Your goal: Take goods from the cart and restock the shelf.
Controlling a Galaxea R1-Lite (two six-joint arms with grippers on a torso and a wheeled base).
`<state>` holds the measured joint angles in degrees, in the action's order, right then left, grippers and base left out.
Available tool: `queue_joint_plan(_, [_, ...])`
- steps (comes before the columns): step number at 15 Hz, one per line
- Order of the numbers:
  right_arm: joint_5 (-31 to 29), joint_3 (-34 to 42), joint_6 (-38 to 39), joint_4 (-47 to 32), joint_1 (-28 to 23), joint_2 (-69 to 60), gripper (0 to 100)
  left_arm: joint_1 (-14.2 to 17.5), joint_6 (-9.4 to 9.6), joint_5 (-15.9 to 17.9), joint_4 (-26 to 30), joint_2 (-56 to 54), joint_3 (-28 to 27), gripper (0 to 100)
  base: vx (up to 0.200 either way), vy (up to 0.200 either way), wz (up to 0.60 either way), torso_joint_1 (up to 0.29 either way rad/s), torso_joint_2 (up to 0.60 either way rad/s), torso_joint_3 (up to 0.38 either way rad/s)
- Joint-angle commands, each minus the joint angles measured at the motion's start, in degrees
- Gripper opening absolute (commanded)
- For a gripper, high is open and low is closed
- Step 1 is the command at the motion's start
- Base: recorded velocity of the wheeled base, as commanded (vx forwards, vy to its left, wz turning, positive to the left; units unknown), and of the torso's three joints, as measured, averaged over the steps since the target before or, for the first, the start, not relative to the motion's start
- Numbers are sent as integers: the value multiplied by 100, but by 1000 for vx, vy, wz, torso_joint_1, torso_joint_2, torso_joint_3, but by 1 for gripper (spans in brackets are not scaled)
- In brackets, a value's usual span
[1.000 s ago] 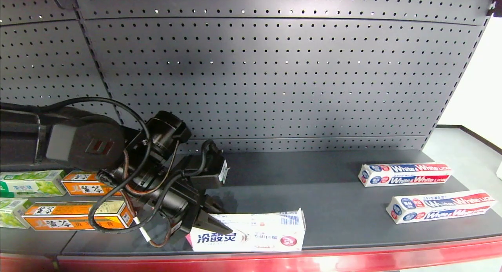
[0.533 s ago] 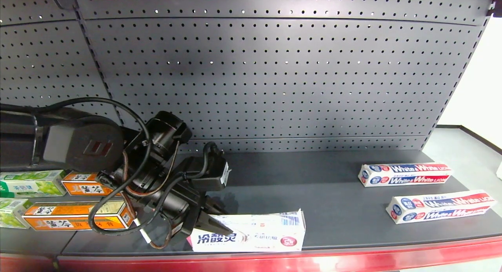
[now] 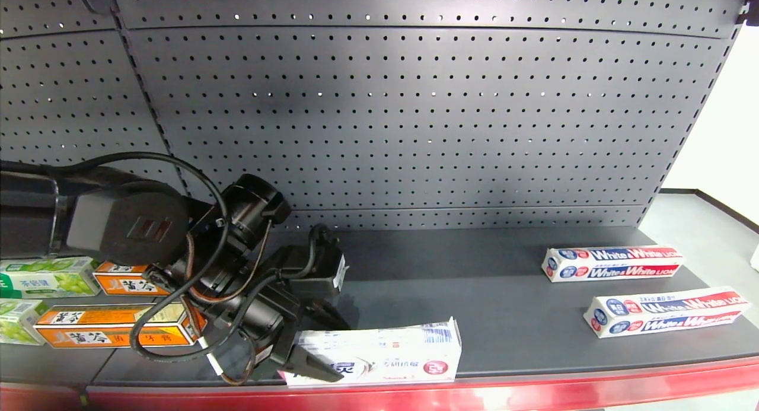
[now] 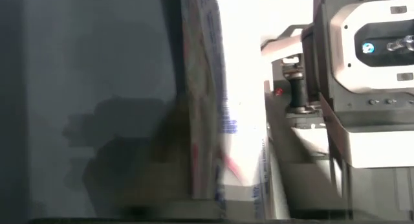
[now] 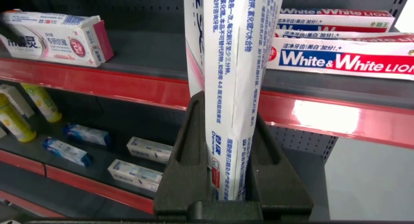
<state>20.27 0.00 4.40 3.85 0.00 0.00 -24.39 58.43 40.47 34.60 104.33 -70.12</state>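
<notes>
L gripper (image 3: 345,353) sits at the left end of the white-pink toothpaste box (image 3: 391,351). That box lies flat on the shelf (image 3: 474,280), just behind the red lip (image 3: 533,388), long side along it. L fingers (image 3: 314,365) are spread apart, one across the box's front face by the lip, the other behind the box. The box end is btw them; can't tell if either presses it.

R gripper (image 5: 229,111) has its fingers clamped on a blue-white toothpaste box (image 5: 233,56), held upright out in front of the lip, off the shelf.

Toward the lip's right end lie 2 red-blue-white boxes, the near one (image 3: 667,311) close behind the lip and the far one (image 3: 614,263) further back. Both are well apart from the white-pink box.

At the lip's left end are orange boxes (image 3: 112,331) and green boxes (image 3: 47,276), partly hidden by the L arm. Below the lip are lower shelves w/ more small boxes (image 5: 136,175).
</notes>
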Motion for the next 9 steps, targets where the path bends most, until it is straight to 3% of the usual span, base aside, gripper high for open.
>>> queue_joint_plan(1, [3,0,-1,1,0,0,0,-13,-7,22,-41,0,-10,100,0,0,0,0,0,0])
queue_joint_plan(9, [3,0,-1,1,0,0,0,31,-25,22,-50,-273,-90,100,0,0,0,0,0,0])
